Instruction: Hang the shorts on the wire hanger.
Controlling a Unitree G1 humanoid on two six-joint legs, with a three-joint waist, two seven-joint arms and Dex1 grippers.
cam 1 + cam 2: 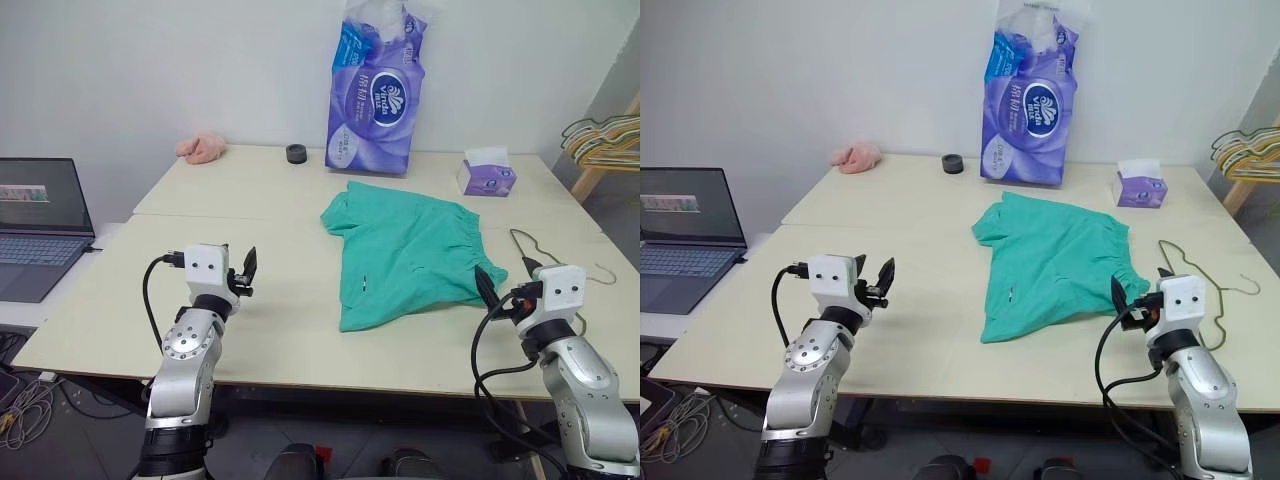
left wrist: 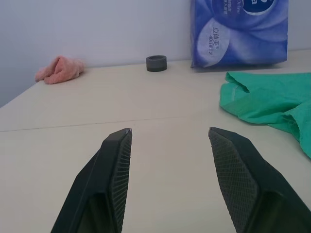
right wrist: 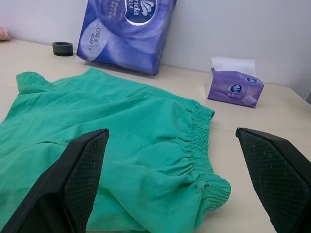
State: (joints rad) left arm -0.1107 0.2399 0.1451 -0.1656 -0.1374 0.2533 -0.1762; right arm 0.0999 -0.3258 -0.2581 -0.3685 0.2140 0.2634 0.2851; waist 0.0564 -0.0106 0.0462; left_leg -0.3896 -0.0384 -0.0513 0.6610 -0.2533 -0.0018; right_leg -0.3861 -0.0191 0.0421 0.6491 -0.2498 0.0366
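Observation:
The teal-green shorts (image 1: 410, 250) lie flat on the right half of the table, with the gathered waistband (image 3: 201, 145) toward the table's right side. The thin grey wire hanger (image 1: 1173, 250) lies on the table just right of the waistband. My right gripper (image 1: 505, 275) hovers level at the near right, in front of the waistband corner. Its fingers (image 3: 73, 179) stand wide open with nothing between them. My left gripper (image 1: 240, 272) is over bare table at the near left, well away from the shorts. It is open and empty, as its fingers (image 2: 114, 170) show.
A tall purple tissue pack (image 1: 375, 95), a small purple tissue box (image 1: 486, 172), a black ring (image 1: 296, 153) and a pink cloth (image 1: 202, 148) stand along the table's far edge. A laptop (image 1: 40, 225) sits at the left. Yellow and green hangers (image 1: 605, 135) hang at the far right.

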